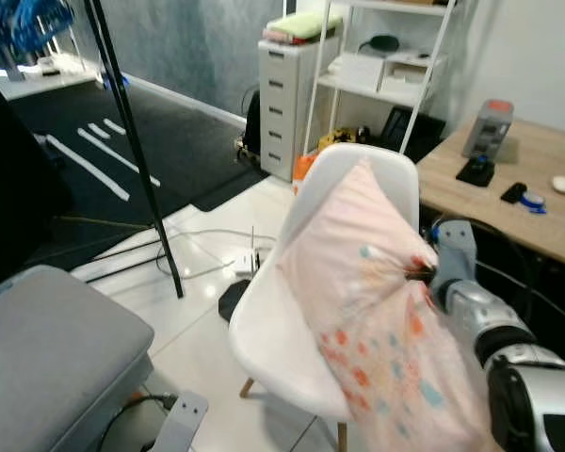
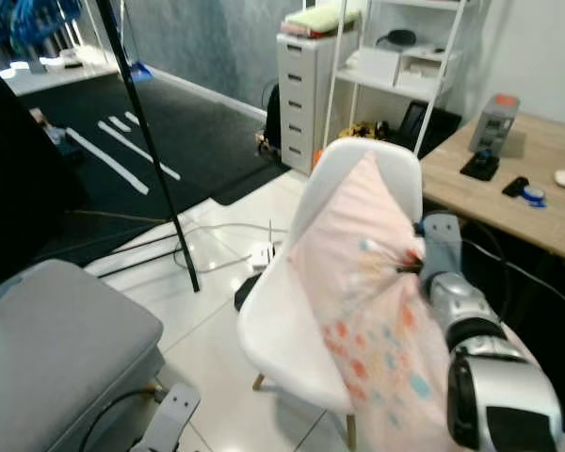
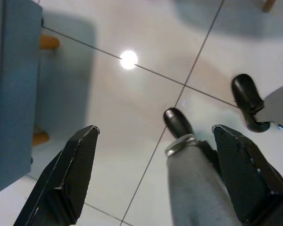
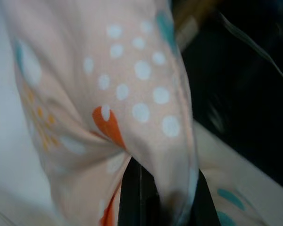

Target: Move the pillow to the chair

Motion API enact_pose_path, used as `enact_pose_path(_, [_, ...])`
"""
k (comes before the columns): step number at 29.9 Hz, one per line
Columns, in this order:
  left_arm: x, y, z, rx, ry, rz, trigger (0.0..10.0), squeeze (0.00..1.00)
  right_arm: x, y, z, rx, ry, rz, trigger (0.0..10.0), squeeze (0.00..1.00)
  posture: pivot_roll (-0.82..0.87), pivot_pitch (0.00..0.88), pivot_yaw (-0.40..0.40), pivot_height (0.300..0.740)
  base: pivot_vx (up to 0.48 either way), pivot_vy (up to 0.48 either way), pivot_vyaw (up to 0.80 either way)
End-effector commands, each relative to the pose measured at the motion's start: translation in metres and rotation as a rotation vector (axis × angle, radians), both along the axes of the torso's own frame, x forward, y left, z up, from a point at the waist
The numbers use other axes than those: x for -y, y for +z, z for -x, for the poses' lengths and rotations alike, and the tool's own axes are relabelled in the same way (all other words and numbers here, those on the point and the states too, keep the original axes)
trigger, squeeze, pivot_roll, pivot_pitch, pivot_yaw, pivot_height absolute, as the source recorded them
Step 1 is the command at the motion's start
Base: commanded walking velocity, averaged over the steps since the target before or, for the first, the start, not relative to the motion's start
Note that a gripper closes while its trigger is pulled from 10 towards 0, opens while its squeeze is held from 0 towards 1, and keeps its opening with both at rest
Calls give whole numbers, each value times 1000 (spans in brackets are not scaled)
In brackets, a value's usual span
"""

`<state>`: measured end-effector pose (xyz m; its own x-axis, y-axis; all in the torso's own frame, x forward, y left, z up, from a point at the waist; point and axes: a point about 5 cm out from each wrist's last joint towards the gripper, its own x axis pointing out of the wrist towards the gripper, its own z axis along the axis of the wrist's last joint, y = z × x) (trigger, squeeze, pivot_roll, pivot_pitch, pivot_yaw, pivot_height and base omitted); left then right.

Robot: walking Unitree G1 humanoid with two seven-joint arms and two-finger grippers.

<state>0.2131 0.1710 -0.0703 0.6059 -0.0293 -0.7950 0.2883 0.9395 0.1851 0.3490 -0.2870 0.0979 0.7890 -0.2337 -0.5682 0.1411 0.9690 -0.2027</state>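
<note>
A pale pink pillow (image 1: 377, 311) with orange and teal spots hangs over the white chair (image 1: 282, 348), its top corner against the chair's backrest (image 1: 395, 174). My right gripper (image 1: 420, 273) is shut on the pillow's cloth, pinching it on its right side. In the right wrist view the black fingers (image 4: 137, 197) are buried in the bunched spotted fabric (image 4: 132, 94). My left gripper (image 3: 155, 179) hangs open above the tiled floor, with nothing between its fingers.
A grey seat (image 1: 47, 348) is at the lower left. A black stand pole (image 1: 137, 151) slants up on the left, with cables (image 1: 217, 254) on the floor. A wooden desk (image 1: 508, 184) stands to the right, white drawers (image 1: 287, 104) and shelves (image 1: 386, 66) behind.
</note>
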Motion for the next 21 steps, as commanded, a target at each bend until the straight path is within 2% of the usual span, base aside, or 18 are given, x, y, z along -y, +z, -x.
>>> enact_pose_path(1, [-4,-5,8,-28,13,-7,10000,0,0,0,0,-42,19,25,10000,0,-190,38,-50,740,0,0,0])
enact_pose_path(3, [-4,-4,8,-27,13,-6,10000,0,15,-8,13,-165,79,168,10000,0,-191,38,-51,740,0,0,0])
enact_pose_path(4, [-4,-4,8,-27,13,-6,10000,0,15,-8,13,-165,79,168,10000,0,-191,38,-51,740,0,0,0])
enact_pose_path(8, [-5,-4,8,-27,14,-6,10000,0,45,-8,30,-295,114,378,10000,0,-195,52,-45,740,0,0,0])
enact_pose_path(9, [-5,-4,8,-27,14,-6,10000,0,50,-7,32,-313,121,426,10000,0,-195,53,-44,740,0,0,0])
enact_pose_path(10, [-5,-4,8,-27,14,-6,10000,0,50,-7,32,-313,121,426,10000,0,-195,53,-44,740,0,0,0])
enact_pose_path(13, [-6,-4,9,-27,15,-7,10000,0,67,5,36,-332,102,592,10000,0,-195,57,-41,740,0,0,0])
enact_pose_path(15, [-6,-4,9,-27,15,-8,10000,0,71,8,36,-330,95,626,10000,0,-195,57,-41,740,0,0,0])
enact_pose_path(16, [-7,-4,9,-27,16,-7,10000,0,71,14,32,-278,82,630,10000,0,-196,57,-39,740,0,0,0])
enact_pose_path(18, [-7,-4,9,-25,17,-8,10000,0,66,25,22,-155,62,578,10000,0,-197,58,-36,740,0,0,0])
enact_pose_path(20, [-7,-4,9,-25,17,-8,10000,0,66,25,22,-155,62,578,10000,0,-197,58,-36,740,0,0,0])
enact_pose_path(21, [-7,-4,9,-24,18,-8,10000,0,62,29,17,-91,54,526,10000,0,-196,58,-34,740,0,0,0])
